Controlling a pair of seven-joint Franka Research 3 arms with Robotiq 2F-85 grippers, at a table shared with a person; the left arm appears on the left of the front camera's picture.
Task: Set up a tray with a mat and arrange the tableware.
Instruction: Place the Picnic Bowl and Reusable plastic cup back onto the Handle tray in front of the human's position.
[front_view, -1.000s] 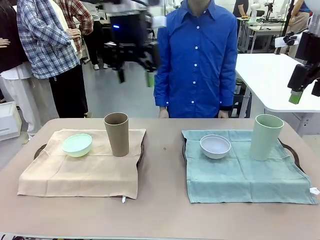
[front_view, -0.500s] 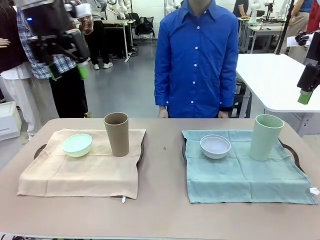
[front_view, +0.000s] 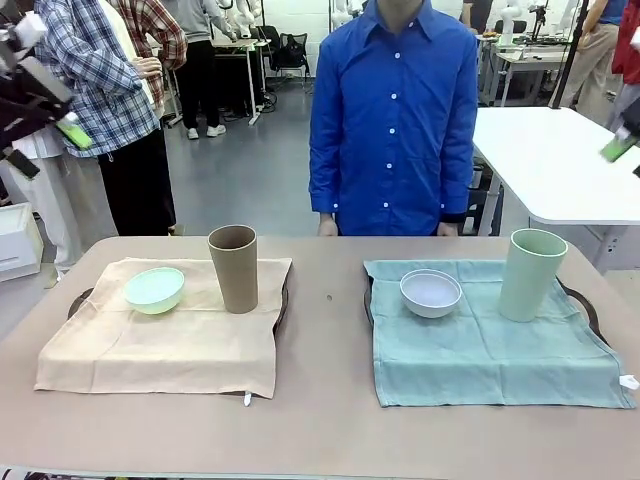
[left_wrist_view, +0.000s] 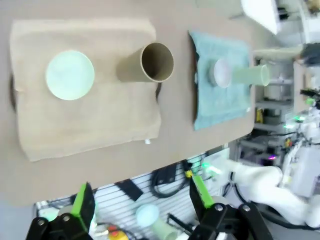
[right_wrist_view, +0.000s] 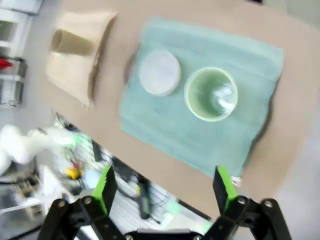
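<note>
Standing at the far side of the table (front_view: 330, 420), a person in a blue shirt (front_view: 393, 120) faces two laid trays, hands hidden behind the table edge, so whether they are clenched or relaxed cannot be told. On the left half of the frame a tan mat (front_view: 165, 335) covers a dark tray (front_view: 80, 298); a mint-green bowl (front_view: 154, 290) sits at its upper left, and a tall tan-brown cup (front_view: 233, 268) stands upright just to the bowl's right. On the right half a teal mat (front_view: 490, 350) covers a second tray (front_view: 588, 305); a white bowl (front_view: 431, 293) rests near its upper left, with a tall pale-green cup (front_view: 532, 274) upright toward its upper right.

High at the upper left edge of the front view, the left gripper (front_view: 35, 120) hangs well above the table; the right gripper (front_view: 622, 145) shows at the upper right edge. From the left wrist camera, the left gripper's green-padded fingers (left_wrist_view: 82, 202) stand spread wide with nothing between them, tableware far beyond. The right wrist camera shows the right gripper's fingers (right_wrist_view: 106, 187) likewise parted and empty, above the teal mat.
</note>
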